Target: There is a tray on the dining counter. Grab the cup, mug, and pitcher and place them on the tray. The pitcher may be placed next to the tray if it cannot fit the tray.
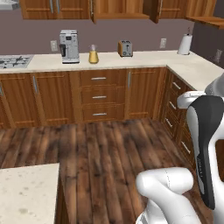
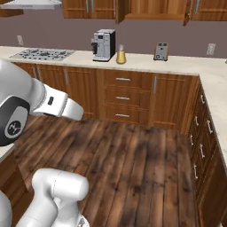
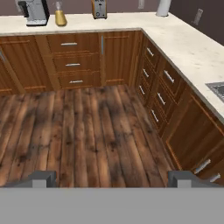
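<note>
The pitcher [image 1: 93,54] is a clear glass carafe with orange liquid. It stands on the far wall counter, just right of the coffee machine [image 1: 69,46], and appears again as the pitcher [image 2: 120,54] and the pitcher [image 3: 60,15]. A corner of the dining counter [image 1: 26,197] shows at the lower left. My gripper [image 3: 113,179] hangs over the wooden floor, far from the pitcher, open with nothing between its fingertips [image 3: 41,178]. The tray, the cup and the mug are out of view.
A toaster [image 1: 125,48] and a paper towel roll [image 1: 185,43] stand on the wall counter, and a stove top [image 1: 13,61] lies at its left end. The counter turns a corner along the right, with a sink edge [image 3: 216,89]. Wooden floor [image 1: 100,153] lies between.
</note>
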